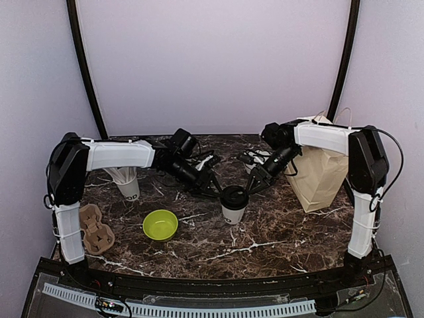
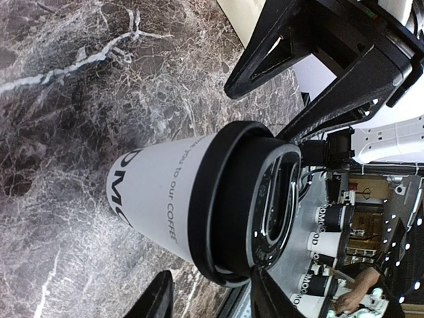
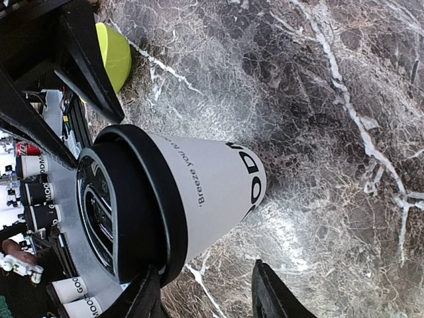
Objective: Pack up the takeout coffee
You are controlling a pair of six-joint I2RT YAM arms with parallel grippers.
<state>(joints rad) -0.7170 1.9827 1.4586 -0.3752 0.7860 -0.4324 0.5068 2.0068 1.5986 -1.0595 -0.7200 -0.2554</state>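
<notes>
Plainly both pincers are part open: the left gripper [image 1: 213, 188] hovers at ten o'clock and the right gripper [image 1: 255, 182] at two o'clock of the black-lidded coffee cup [image 1: 233, 205]. The cup stands upright on the marble table [image 1: 278, 232], clamped by neither. Farther out, a paper bag [image 1: 321, 175] stands at two o'clock and a lime bowl [image 1: 160, 224] at nine.

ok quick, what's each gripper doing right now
left gripper: open, fingers close to the lidded coffee cup, holding nothing
right gripper: open, close to the same cup, holding nothing
</notes>
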